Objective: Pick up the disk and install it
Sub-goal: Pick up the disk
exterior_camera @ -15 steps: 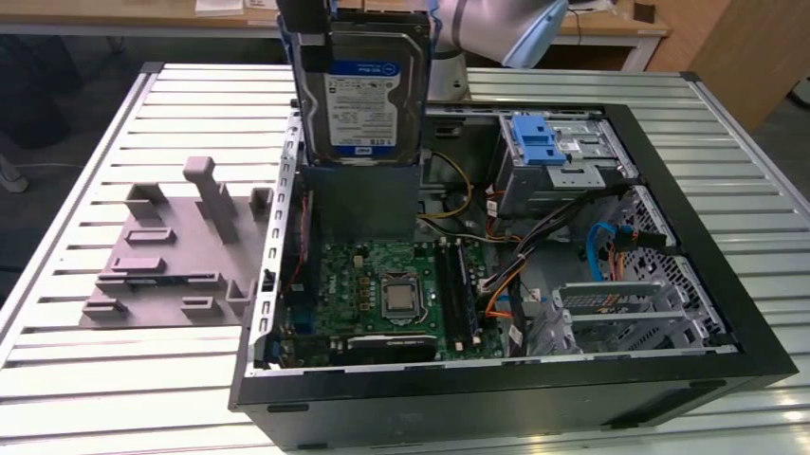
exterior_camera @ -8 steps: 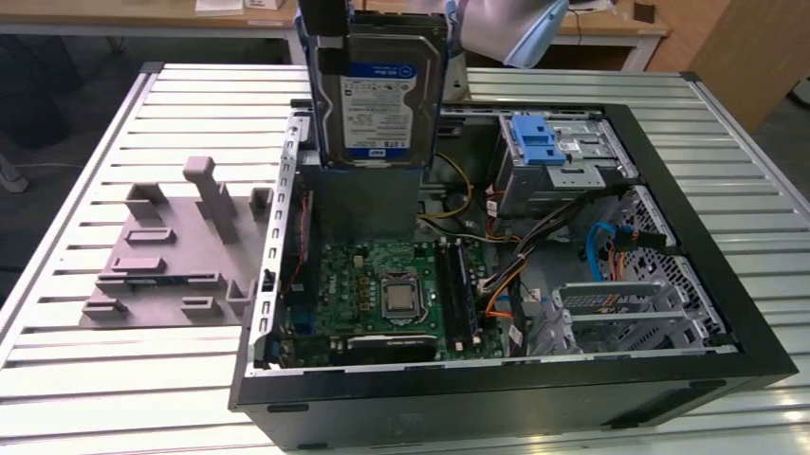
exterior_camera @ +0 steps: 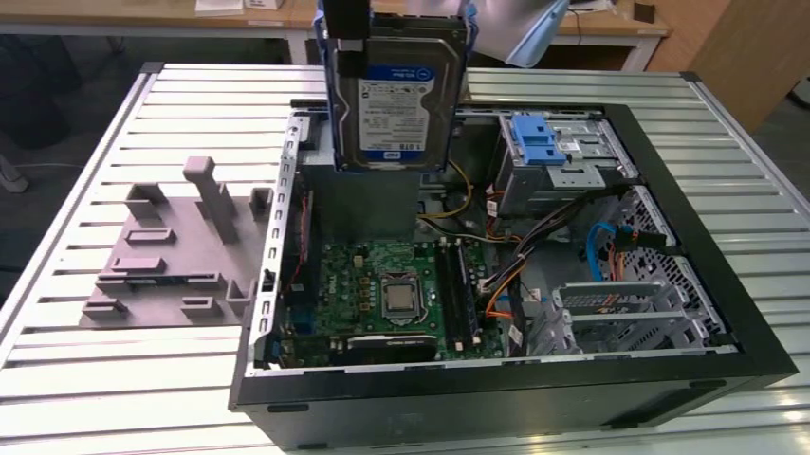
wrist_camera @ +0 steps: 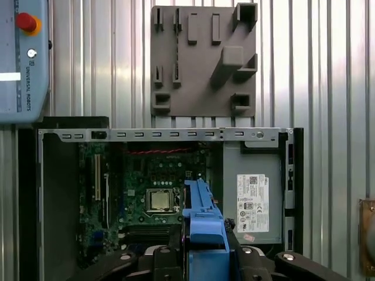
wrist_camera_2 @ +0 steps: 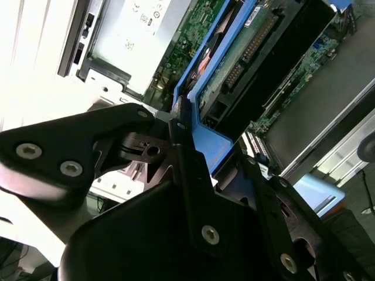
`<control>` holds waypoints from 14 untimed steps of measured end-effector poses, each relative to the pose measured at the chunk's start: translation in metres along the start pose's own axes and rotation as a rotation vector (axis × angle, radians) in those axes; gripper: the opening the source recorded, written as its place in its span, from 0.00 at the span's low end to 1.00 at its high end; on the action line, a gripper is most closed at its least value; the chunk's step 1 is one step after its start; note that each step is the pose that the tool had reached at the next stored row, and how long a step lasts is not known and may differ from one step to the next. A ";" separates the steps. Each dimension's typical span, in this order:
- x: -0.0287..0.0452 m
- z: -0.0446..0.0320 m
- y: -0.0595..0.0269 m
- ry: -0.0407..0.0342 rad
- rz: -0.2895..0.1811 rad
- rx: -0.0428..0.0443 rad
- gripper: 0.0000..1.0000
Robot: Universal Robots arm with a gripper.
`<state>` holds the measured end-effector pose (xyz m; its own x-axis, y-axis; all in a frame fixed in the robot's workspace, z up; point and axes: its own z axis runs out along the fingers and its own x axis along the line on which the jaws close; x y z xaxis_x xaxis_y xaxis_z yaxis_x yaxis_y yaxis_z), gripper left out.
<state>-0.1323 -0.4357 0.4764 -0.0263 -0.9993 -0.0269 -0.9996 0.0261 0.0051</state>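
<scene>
Exterior view first: carrying the disk (exterior_camera: 390, 90) upright, label toward the camera, lifted well clear of the surface (exterior_camera: 101, 379) and hanging over the far half of the open computer case (exterior_camera: 506, 389), touching nothing below. Held from above by its blue bracket.

Confirmed in the second wrist view: end effector (wrist_camera_2: 188, 149) drawn narrow and clamped on the bracket's edge, fingers (wrist_camera_2: 179, 132) pressed against the blue plastic, circuit-board side of the disk (wrist_camera_2: 258, 47) stretching away from the wrist.

Seen edge-on in the first wrist view as a blue strip, disk (wrist_camera: 202, 219) poised above the motherboard (wrist_camera: 152, 187) and near the grey power supply box (wrist_camera: 252, 199).

Judged as follows: pick-up finished, carry toward the case in hand, install not yet done, nothing seated in any bay.

Probably bound for the drive cage (exterior_camera: 557, 156) with the blue latch, toward the exterior view's right, though cannot tell the exact slot.

Calls for turning the drive from upright to match the bay, lining the bracket's sides with the cage guides, and staying clear of the loose cables (exterior_camera: 557, 237). Needs a firm, unchanged grip throughout, to avoid any slip onto the board beneath.
</scene>
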 end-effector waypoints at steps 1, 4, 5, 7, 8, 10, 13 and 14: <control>0.0004 0.0000 -0.0018 0.0000 0.000 0.0000 0.36; 0.0017 0.0000 -0.0071 -0.0002 0.000 0.0001 0.36; 0.0021 -0.0001 -0.0089 -0.0001 0.000 0.0000 0.36; 0.0029 -0.0001 -0.0127 -0.0001 0.000 0.0000 0.36; 0.0034 -0.0001 -0.0146 -0.0002 0.000 0.0001 0.36; 0.0042 -0.0002 -0.0186 -0.0002 0.000 0.0000 0.36; 0.0054 -0.0002 -0.0246 -0.0002 0.000 0.0000 0.36; 0.0058 -0.0003 -0.0268 -0.0003 0.000 0.0001 0.36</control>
<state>-0.1057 -0.4422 0.4763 -0.0263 -0.9993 -0.0271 -0.9996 0.0261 0.0050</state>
